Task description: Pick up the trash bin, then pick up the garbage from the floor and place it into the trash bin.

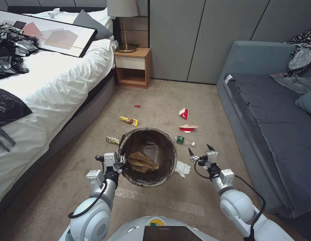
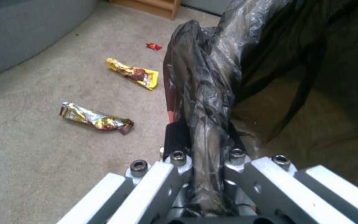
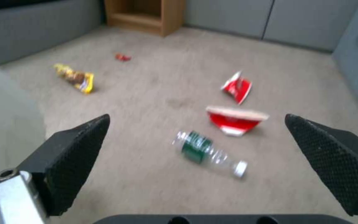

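My left gripper [image 1: 121, 164] is shut on the left rim of the trash bin [image 1: 171, 144], holding it over the carpet. The left wrist view shows the bin's dark liner [image 2: 210, 93] pinched between the jaws. A tan folded paper [image 1: 142, 161] lies inside. My right gripper [image 1: 199, 152] hangs open to the bin's right, above the floor [image 3: 196, 117]. Just ahead of it lie a small bottle [image 1: 184, 141] [image 3: 206, 152] and two crushed red cups [image 1: 188, 128] [image 1: 184, 113]. A white tissue [image 1: 182, 168] lies by the bin, with two wrappers [image 1: 128, 121] [image 1: 113, 140] at the left.
A bed [image 1: 55, 87] with black plastic bags [image 1: 8, 63] and a framed picture runs along the left. A grey sofa [image 1: 272, 127] bounds the right. A wooden nightstand [image 1: 132, 68] stands at the back. A small red scrap [image 1: 137, 106] lies on the open carpet between.
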### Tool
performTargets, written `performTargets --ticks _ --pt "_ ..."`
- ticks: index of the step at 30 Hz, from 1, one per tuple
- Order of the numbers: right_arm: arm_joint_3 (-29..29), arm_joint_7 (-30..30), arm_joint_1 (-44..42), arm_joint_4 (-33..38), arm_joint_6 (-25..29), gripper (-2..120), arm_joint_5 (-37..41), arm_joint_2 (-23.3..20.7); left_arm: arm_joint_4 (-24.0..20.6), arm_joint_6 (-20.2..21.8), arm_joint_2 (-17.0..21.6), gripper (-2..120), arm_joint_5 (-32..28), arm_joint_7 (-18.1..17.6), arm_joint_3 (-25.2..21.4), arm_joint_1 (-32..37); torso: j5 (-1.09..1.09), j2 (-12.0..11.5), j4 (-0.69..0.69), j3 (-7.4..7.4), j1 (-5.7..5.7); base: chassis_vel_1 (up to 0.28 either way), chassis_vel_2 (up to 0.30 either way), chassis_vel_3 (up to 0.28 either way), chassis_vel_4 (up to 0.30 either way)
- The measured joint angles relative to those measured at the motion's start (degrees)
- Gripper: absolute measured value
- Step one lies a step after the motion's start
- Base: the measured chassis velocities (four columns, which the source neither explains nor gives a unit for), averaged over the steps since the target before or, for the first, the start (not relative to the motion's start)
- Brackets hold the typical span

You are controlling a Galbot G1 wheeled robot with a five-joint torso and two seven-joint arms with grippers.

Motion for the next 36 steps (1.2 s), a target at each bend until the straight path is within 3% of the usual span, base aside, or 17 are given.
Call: performTargets --ticks 13,23,36 --pt "-5.9 -3.3 5.4 -7.7 0.1 100 2.8 -0.3 0.1 -0.1 -0.1 2 0.0 0.1 -0.2 -0.1 0.00 0.0 0.00 0.00 0.00 0.000 0.000 0.000 0.000" --pt "-10.9 -5.7 9.5 -17.1 2.1 100 1.5 1.7 0.1 -0.3 -0.3 2 -0.1 0.1 -0.4 -0.1 0.00 0.0 0.00 0.00 0.00 0.000 0.000 0.000 0.000" --pt "-13.1 -6.0 12.9 -24.9 2.3 100 1.5 3.7 0.2 -0.3 -0.8 2 0.2 0.2 -0.4 0.1 0.00 0.0 0.00 0.00 0.00 0.000 0.000 0.000 0.000"
